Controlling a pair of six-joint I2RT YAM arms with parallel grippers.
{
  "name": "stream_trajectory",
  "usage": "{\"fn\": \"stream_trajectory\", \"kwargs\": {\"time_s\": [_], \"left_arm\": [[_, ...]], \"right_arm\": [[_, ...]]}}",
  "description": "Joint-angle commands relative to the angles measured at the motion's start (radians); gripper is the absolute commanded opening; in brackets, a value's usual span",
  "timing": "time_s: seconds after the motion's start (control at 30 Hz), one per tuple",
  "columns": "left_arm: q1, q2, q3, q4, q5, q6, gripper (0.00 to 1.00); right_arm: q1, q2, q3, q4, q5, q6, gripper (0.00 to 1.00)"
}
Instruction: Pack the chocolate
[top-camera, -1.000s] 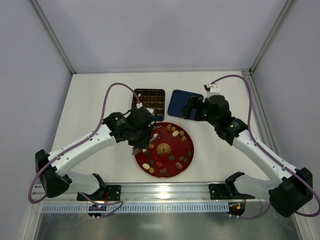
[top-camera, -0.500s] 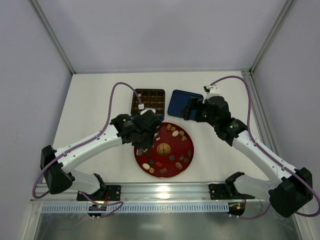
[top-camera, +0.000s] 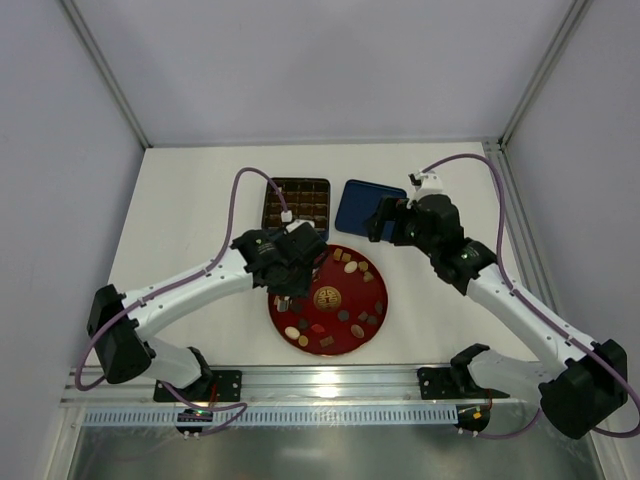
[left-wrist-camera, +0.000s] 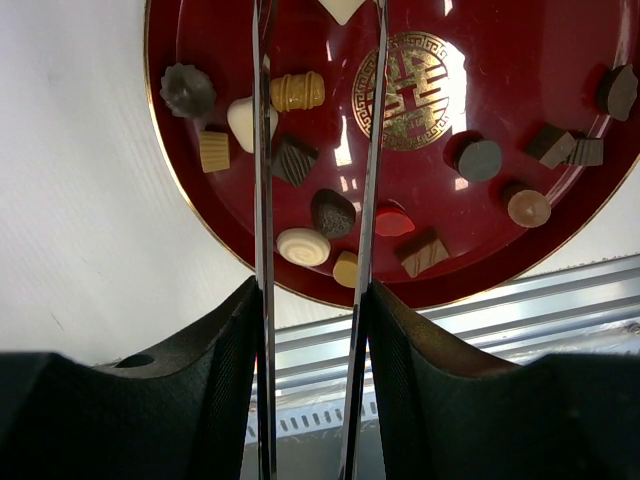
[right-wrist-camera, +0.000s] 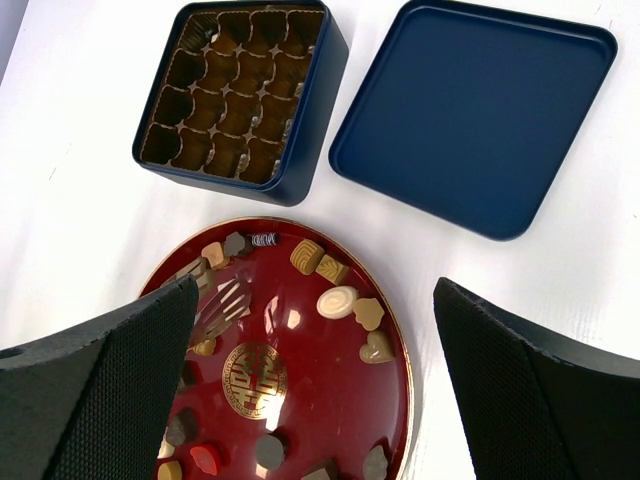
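Note:
Several small chocolates, dark, tan and cream, lie scattered on the round red plate with a gold emblem. My left gripper hangs over the plate's left part, its two thin metal blades apart and nothing clamped between them. In the left wrist view the blades straddle a ribbed dark piece and a dark oval piece. The blade tips run out of the frame at the top. My right gripper is wide open and empty, high above the blue lid. The dark blue grid box stands behind the plate.
The box's blue lid lies open side up to the right of the box, under my right gripper. The right wrist view shows the box, the lid and the plate. A metal rail runs along the near edge.
My left arm has come down a little, keeping its gripper over the left part of the plate. My right arm has barely moved.

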Motion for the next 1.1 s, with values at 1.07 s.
{"fn": "stream_trajectory", "kwargs": {"time_s": [1.07], "left_arm": [[-0.022,0.0,-0.018,0.013,0.005,-0.009,0.36]], "right_arm": [[-0.001,-0.07,-0.032,0.012,0.023,0.009,1.0]]}}
